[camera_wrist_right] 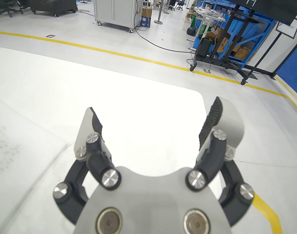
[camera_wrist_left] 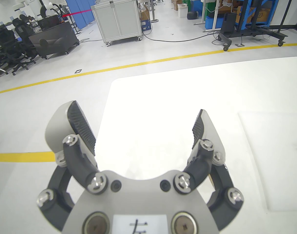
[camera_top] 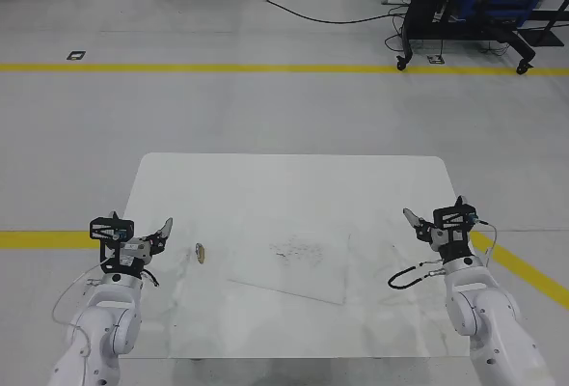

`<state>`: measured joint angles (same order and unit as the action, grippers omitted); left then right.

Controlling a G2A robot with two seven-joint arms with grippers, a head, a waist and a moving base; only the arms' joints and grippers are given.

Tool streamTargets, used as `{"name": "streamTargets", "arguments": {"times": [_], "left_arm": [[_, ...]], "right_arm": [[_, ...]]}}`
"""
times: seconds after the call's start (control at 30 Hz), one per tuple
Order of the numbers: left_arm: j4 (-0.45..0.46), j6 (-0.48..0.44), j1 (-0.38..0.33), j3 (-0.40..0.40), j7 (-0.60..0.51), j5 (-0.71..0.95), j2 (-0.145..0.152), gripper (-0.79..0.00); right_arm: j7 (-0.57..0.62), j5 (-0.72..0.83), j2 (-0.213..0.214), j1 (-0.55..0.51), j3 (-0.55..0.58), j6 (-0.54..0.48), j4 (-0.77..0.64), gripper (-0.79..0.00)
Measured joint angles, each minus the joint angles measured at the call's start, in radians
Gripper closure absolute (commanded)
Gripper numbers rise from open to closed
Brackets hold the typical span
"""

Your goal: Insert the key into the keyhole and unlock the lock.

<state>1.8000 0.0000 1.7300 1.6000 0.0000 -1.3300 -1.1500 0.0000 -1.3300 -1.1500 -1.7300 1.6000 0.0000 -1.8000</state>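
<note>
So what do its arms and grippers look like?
The left arm and right arm are smooth white shells trailing cables. The left gripper and right gripper each have a grey metal base, black linkages, silver screws and white fingers with black ribbed pads. The left bears a label.

Table (camera_top: 265, 183): one, white, flat top with rounded corners, set square in front of me.

Lying on it:
1. Small brassy item (camera_top: 200, 253). It sits on my left half, toward the near edge, alone on the bare surface. It is too small for me to tell whether it is lock, key or both.
2. Thin see-through sheet (camera_top: 294, 275), lying flat. It covers the middle of the near half, to the right of the brassy item and apart from it.
3. Faint grey marks (camera_top: 299, 249), a scattered patch on the far part of that sheet.
</note>
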Motion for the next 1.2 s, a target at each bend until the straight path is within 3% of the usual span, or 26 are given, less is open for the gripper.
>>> {"name": "streamTargets", "arguments": {"times": [0.33, 0.57, 1.1, 1.2], "left_arm": [[0.0, 0.0, 0.0, 0.0, 0.0, 0.0, 0.0, -0.785], [0.0, 0.0, 0.0, 0.0, 0.0, 0.0, 0.0, -0.785], [0.0, 0.0, 0.0, 0.0, 0.0, 0.0, 0.0, -0.785], [0.0, 0.0, 0.0, 0.0, 0.0, 0.0, 0.0, -0.785]], "right_arm": [[0.0, -0.001, 0.0, 0.0, -0.001, -0.001, -0.001, -0.785], [0.049, -0.078, -0.01, 0.041, -0.197, -0.17, -0.047, -0.785], [0.067, -0.101, -0.012, 0.06, -0.219, -0.154, -0.041, -0.785], [0.082, -0.106, -0.014, 0.105, -0.277, -0.251, -0.022, -0.785]]}}
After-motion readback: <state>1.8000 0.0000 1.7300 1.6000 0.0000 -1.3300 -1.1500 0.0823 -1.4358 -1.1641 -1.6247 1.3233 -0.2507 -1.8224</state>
